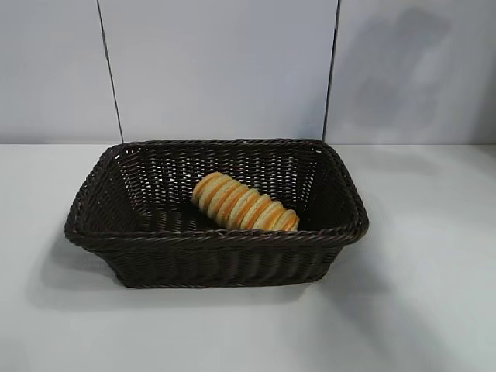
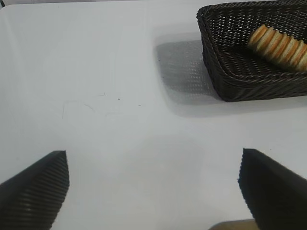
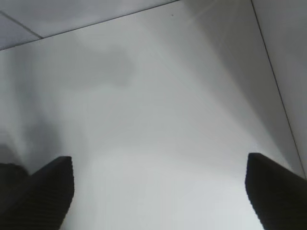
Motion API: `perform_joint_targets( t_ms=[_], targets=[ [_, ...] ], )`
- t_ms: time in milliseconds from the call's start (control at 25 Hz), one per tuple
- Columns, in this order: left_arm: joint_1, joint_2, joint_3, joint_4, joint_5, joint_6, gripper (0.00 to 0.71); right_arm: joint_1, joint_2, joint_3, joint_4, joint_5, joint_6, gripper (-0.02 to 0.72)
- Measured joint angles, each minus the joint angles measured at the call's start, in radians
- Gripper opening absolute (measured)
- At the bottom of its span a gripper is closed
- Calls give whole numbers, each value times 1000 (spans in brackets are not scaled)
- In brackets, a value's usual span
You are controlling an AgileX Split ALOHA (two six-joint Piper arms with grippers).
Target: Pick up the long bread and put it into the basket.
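The long bread [image 1: 245,203], golden-tan with orange-brown ridges, lies at a slant inside the dark brown wicker basket [image 1: 85,203] at the table's middle. In the left wrist view the long bread [image 2: 279,45] and the basket [image 2: 213,52] show far off, well apart from my left gripper [image 2: 154,165], which is open over bare white table with nothing between its fingers. My right gripper [image 3: 159,170] is open too, over bare table, holding nothing. Neither arm shows in the exterior view.
A white tabletop [image 1: 434,294] runs all round the basket. A pale wall [image 1: 217,70] with two dark vertical seams stands behind it. The table's far edge [image 3: 96,24] meets the wall in the right wrist view.
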Motion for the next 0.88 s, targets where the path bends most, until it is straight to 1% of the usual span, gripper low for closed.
perform_joint_targets(
  t_ms=[280, 440, 680, 880],
  targets=[
    [0, 0, 0, 0, 0, 0, 694, 28, -459, 86, -29, 12, 0, 695],
    [0, 0, 0, 0, 0, 0, 694, 28, -659, 160, -36, 13, 13, 695],
    [0, 0, 0, 0, 0, 0, 694, 84, -876, 348, -43, -47, 24, 695],
    [0, 0, 0, 0, 0, 0, 694, 102, -1049, 561, -46, -51, 26, 695]
  ],
)
